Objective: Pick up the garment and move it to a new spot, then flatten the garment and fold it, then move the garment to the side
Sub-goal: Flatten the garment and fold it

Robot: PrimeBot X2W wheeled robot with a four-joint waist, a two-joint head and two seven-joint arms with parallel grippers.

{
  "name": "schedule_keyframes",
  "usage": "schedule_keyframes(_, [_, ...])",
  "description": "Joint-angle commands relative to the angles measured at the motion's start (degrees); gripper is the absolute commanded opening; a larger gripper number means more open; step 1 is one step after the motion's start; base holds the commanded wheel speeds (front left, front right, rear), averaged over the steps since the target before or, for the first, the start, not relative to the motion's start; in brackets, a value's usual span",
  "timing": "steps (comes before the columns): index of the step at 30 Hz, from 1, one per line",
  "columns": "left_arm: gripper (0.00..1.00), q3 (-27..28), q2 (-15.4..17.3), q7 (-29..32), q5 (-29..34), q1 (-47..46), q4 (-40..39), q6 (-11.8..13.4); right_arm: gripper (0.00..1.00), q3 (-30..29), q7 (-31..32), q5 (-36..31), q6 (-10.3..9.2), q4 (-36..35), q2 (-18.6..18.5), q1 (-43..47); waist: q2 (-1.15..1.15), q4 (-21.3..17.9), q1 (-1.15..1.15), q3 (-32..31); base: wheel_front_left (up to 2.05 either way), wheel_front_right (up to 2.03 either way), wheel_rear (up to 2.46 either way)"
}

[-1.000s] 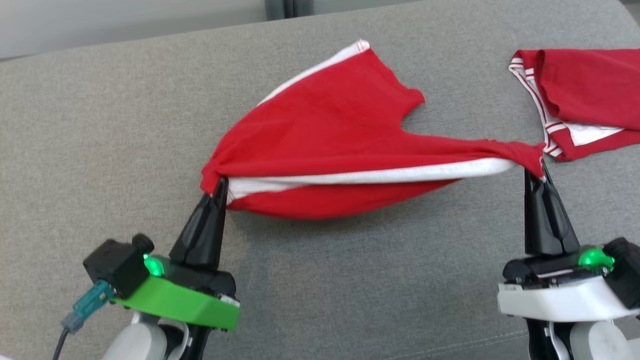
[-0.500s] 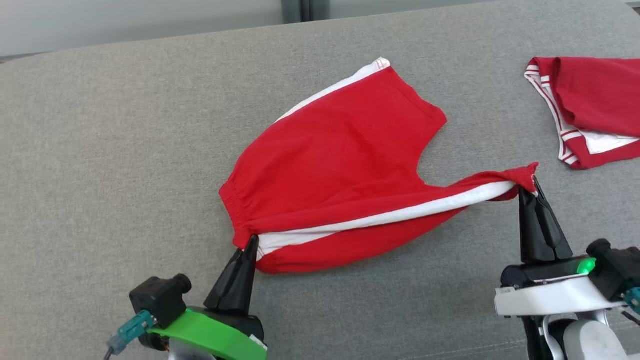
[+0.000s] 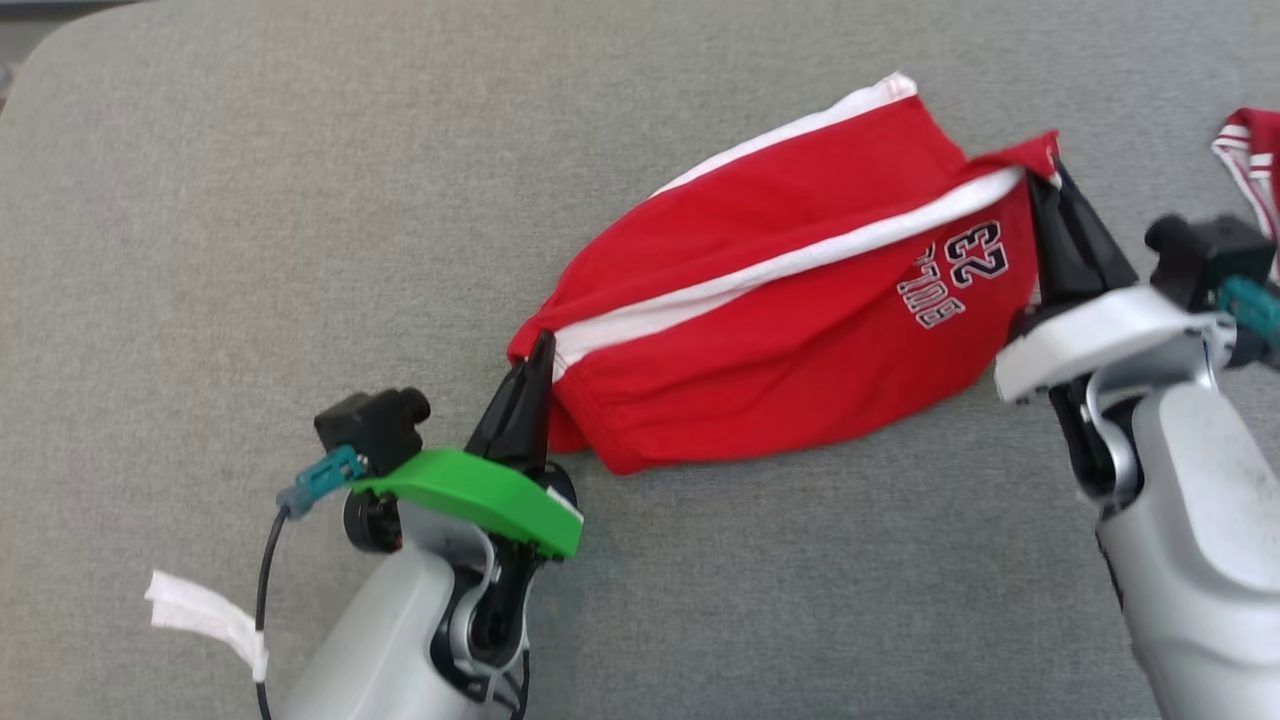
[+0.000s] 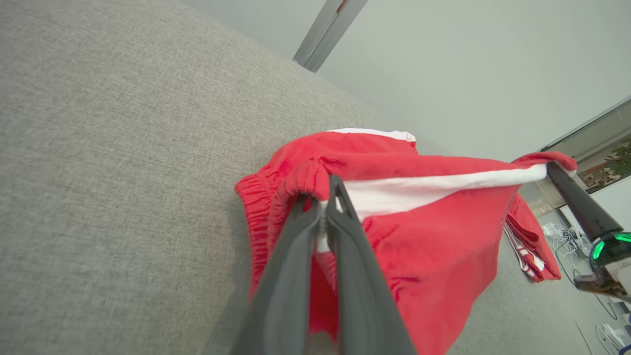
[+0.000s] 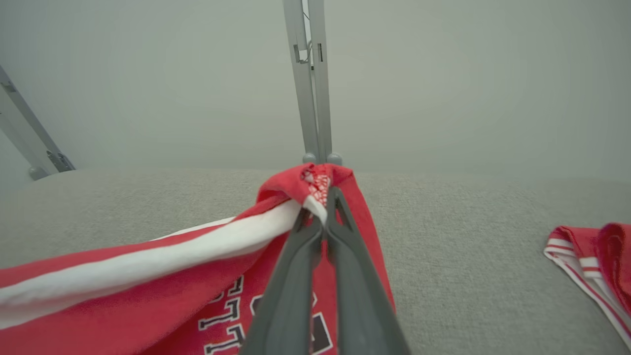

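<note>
Garment [image 3: 780, 330] — lifted, print [image 3: 958, 272] now showing | left claw [image 3: 543, 345], right claw [image 3: 1050, 180] clamped

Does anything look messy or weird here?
Nothing is torn or spilled. The red shorts are just bunched and saggy, pinched at the waistband by the left gripper and at a leg hem by the right gripper, so the 23 print sits tilted. Another red garment lies folded off to the right.
</note>
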Motion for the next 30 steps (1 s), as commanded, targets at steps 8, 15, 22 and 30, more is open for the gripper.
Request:
schedule_keyframes(8, [0.00, 0.3, -2.0, -2.7, -3.2, -8.8, 8.6, -1.5, 0.00, 4.5, 0.4, 1.0, -0.08, 14.8, -3.3, -13.8, 0.00, 4.1, 0.00, 5.3, 0.00, 0.00, 0.00])
schedule_keyframes(15, [0.00, -1.0, -2.4, -4.6, -5.1, -13.4, 12.7, -2.3, 0.00, 8.0, 0.1, 2.2, -0.08, 25.9, -4.3, -22.0, 0.00, 4.6, 0.00, 6.6, 0.00, 0.00, 0.00])
schedule_keyframes(22, [0.01, -3.2, -2.4, -5.9, -6.4, -15.8, 13.9, -1.9, 0.87, 10.5, -0.3, 3.2, -0.08, 34.6, -4.9, -28.3, 0.00, 4.9, 0.00, 7.1, 0.00, 0.00, 0.00])
schedule_keyframes(30, [1.00, -3.4, -1.5, -6.5, -2.9, -13.9, 12.8, 0.2, 1.00, 13.7, -2.9, 5.3, -0.08, 40.3, -5.8, -32.4, 0.00, 5.1, 0.00, 6.5, 0.00, 0.00, 0.00])
